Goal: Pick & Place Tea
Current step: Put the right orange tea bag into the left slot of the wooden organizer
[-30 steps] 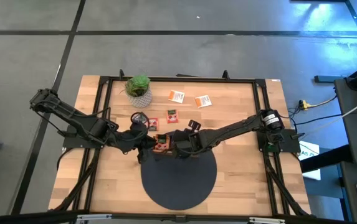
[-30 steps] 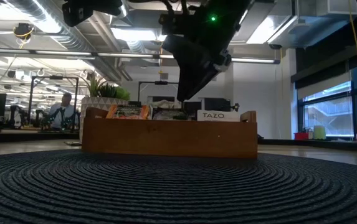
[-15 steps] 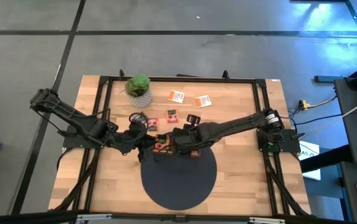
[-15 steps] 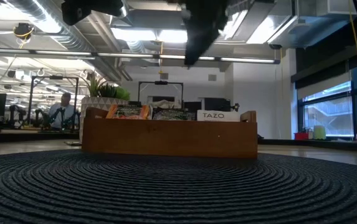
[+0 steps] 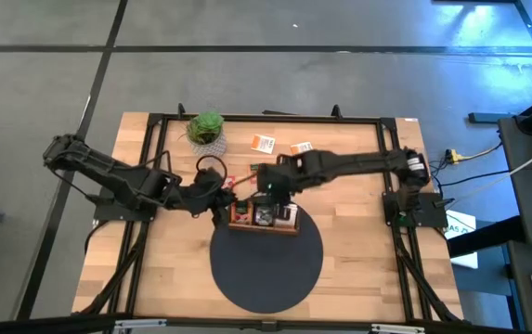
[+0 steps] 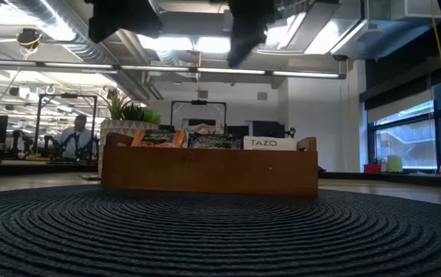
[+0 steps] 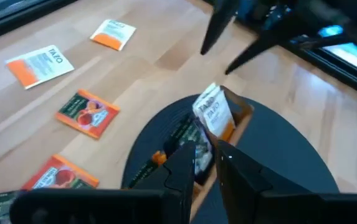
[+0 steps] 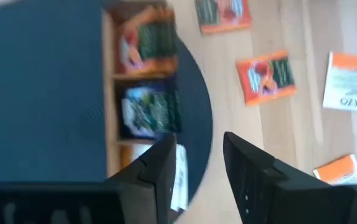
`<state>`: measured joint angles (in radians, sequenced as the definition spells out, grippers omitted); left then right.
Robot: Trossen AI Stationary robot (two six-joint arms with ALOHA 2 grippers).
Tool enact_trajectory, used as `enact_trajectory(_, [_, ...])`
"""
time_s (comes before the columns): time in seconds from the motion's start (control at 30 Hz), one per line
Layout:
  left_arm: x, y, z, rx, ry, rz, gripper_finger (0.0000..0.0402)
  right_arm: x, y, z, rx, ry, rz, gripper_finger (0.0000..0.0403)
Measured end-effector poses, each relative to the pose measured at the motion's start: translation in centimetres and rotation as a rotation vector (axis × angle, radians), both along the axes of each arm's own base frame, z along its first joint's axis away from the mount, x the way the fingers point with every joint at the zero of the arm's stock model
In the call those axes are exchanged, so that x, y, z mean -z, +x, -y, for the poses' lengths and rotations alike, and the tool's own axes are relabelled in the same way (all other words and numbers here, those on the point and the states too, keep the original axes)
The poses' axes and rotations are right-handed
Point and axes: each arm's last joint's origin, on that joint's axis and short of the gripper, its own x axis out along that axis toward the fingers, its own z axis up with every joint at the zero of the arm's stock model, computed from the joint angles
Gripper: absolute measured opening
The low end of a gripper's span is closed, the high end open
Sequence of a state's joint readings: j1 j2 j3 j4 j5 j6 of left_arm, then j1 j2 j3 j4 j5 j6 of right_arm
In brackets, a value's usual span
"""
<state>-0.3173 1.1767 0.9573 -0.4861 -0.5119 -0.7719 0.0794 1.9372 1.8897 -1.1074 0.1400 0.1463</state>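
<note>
The brown three-part tray (image 5: 264, 220) (image 6: 208, 168) stands on the round dark mat (image 5: 267, 264) and holds several packets, among them a white TAZO one (image 7: 212, 111). Loose tea packets lie flat on the wood: white-orange ones (image 5: 263, 143) (image 7: 40, 64) (image 7: 111, 32) and orange ones (image 7: 88, 112) (image 8: 266, 74). My right gripper (image 5: 267, 188) (image 8: 200, 171) hangs open and empty above the tray's far side. My left gripper (image 5: 220, 204) (image 7: 207, 171), fingers slightly apart and empty, hovers just off the tray's left end.
A small green potted plant (image 5: 206, 130) stands near the table's far left corner. The loose packets lie beyond the tray, to the right of the plant. Bare wood shows to the left, right and near side of the mat. In the low view, an office room lies behind the table.
My right gripper has risen out of the tray, almost straight up. It now hangs above the tray's far side. The tray has stayed in place.
</note>
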Motion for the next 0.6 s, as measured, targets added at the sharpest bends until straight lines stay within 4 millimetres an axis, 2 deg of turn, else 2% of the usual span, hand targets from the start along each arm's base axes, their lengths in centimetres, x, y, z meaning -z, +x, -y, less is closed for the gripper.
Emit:
enact_trajectory(0.17, [0.1, 0.2, -1.4, -0.053, -0.001, -0.016, 0.006, 1.4, -1.4, 4.4, 0.009, 0.096, 0.077, 0.0136])
enact_trajectory(0.37, [0.2, 0.6, -3.6, -0.123, -0.024, -0.027, 0.0063, 4.5, -1.8, 9.7, -0.012, 0.239, 0.245, 0.0136])
enact_trajectory(0.47, [0.2, 0.7, -4.6, -0.155, -0.033, -0.028, 0.0061, 6.4, -1.5, 11.4, 0.018, 0.22, 0.296, 0.0136])
enact_trajectory(0.6, [0.2, 0.7, -5.7, -0.194, -0.038, -0.029, 0.0062, 8.6, -1.5, 12.7, 0.061, 0.217, 0.331, 0.0136])
